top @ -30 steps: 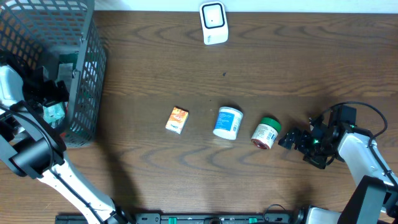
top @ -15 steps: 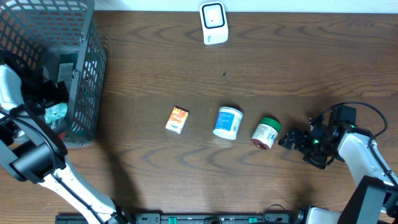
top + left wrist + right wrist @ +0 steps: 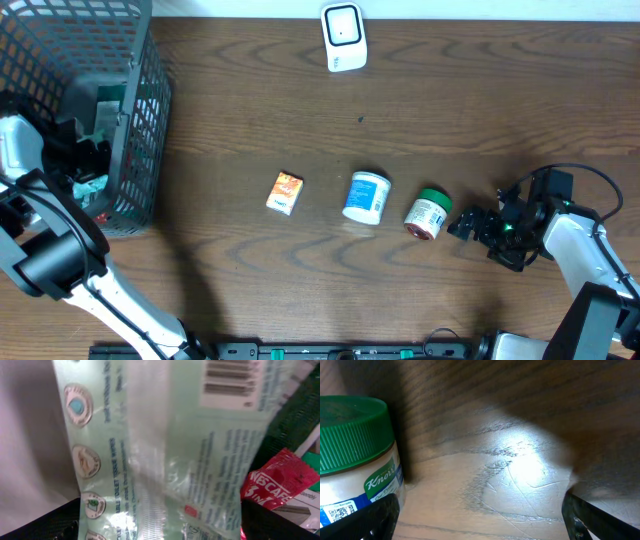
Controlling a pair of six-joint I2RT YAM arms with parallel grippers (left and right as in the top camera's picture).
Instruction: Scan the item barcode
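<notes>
Scanning is yet to start: left gripper (image 3: 82,165) gapes empty over wipes (image 3: 165,445) in basket (image 3: 140,150), right gripper (image 3: 462,222) gapes empty beside jar (image 3: 428,214).

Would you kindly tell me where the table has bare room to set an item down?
Bare wood runs between the scanner and the row of orange box, white tub and green-lidded jar, also between the basket and the orange box, and right of the scanner. Crowded: the jar sits close to the right gripper, and the basket holds packets.
</notes>
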